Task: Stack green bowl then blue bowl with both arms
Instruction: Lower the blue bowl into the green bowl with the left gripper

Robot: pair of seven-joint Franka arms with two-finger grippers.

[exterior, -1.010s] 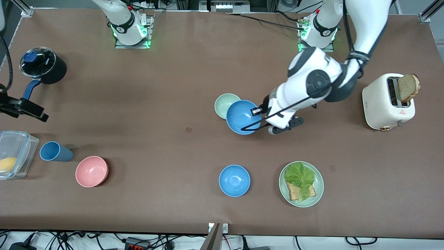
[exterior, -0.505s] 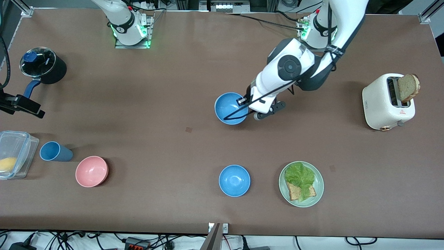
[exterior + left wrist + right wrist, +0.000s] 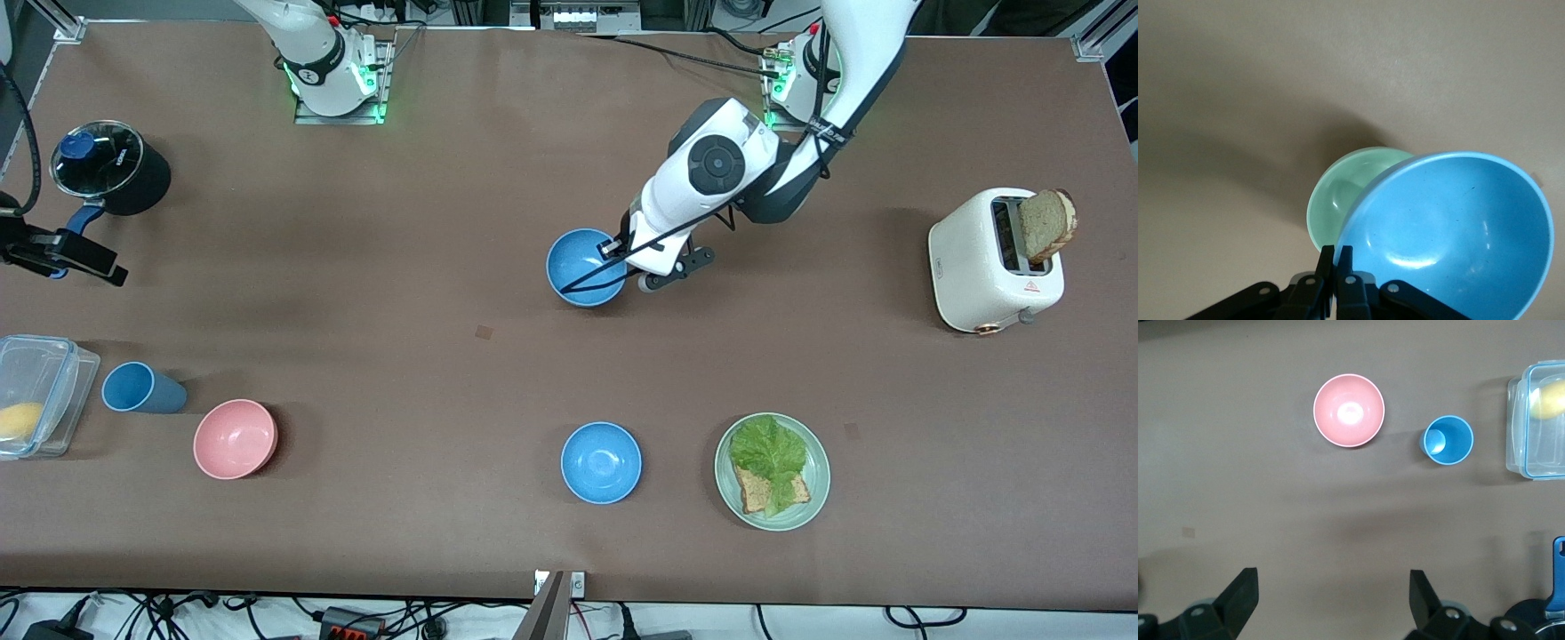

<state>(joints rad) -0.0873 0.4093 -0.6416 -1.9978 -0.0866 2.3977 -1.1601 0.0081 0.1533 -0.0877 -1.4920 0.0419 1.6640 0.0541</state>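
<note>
Waiting, my right gripper: fingers spread, high over the table's right-arm end.
Small round sky-blue plastic bowl: rim clamped in my left gripper.
Small pale sage-green plastic bowl: directly beneath it, mid-table, partly covered; touching or not, I cannot tell.

Brown matte counter carries: black lidded pot, clear plastic box, blue cup, pink plastic bowl, sky-blue plastic bowl, green plate with lettuce, toast; white toaster.
</note>
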